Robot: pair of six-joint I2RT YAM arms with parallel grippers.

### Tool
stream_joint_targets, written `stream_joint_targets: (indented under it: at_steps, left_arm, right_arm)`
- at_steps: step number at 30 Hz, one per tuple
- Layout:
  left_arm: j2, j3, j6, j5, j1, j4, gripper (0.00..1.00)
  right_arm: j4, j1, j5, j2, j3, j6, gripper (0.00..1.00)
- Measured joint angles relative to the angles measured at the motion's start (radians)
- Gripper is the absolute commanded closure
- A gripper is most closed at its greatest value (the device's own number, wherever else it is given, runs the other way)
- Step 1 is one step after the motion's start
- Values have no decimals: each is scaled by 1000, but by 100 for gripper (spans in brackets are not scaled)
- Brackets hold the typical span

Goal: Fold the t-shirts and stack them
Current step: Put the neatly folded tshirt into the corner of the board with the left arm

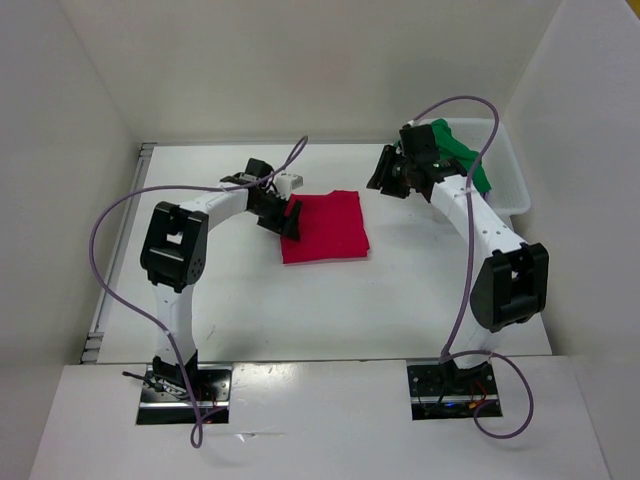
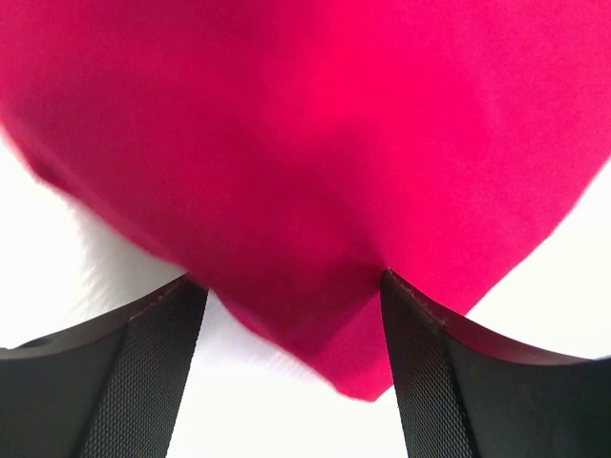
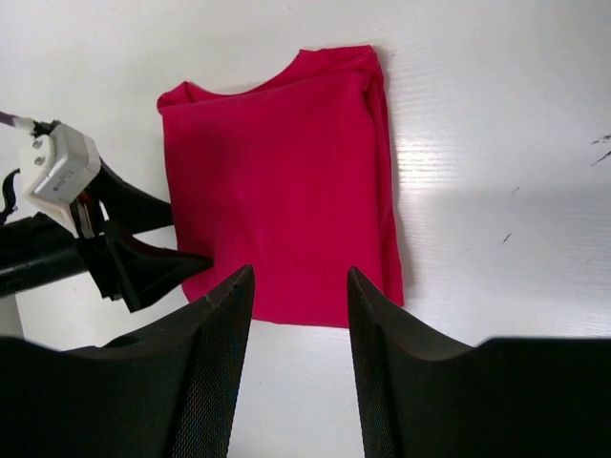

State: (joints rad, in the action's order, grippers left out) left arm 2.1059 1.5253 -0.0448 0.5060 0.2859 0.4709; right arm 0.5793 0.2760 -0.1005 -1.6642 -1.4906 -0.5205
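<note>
White tabletop [image 1: 400,290], boxed in by white walls, is seen with a bright red short-sleeved cloth t-shirt [image 1: 325,228] laid folded flat near its middle. The left gripper [image 1: 290,222] is set low at the shirt's left edge. Its jaws are spread wide, and a corner of the red cloth is seen lying loose between the fingers, which stand apart on either side of it. The right gripper [image 3: 301,277] is held above the table, beyond the shirt's far right corner and apart from it, jaws parted, with nothing grasped. A green cloth t-shirt [image 1: 462,158] is heaped in a white plastic basket [image 1: 510,170] at the far right.
</note>
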Motion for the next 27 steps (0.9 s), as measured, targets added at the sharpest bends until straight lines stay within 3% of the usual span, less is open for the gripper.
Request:
stream_joint_targets:
  at_steps: [9,16,17,18,19,27]
  left_arm:
    - [-48,-42,0,-174,6,10,19]
    - [-29,-29,-2,-79,2,14,20]
    - [-18,-15,-1,-56,2,16,24]
    - [-6,-3,1,-30,1,16,40]
    - [5,5,4,-6,0,16,47]
    - [58,29,27,44,2,18,90]
  right_arm:
    - [18,1,11,8,1,-3,51]
    - [21,1,16,8,1,-2,51]
    - [21,1,16,8,1,-2,51]
    - [21,1,17,8,1,-2,51]
    - [23,1,19,8,1,-2,51]
    - [29,1,27,8,1,2,51]
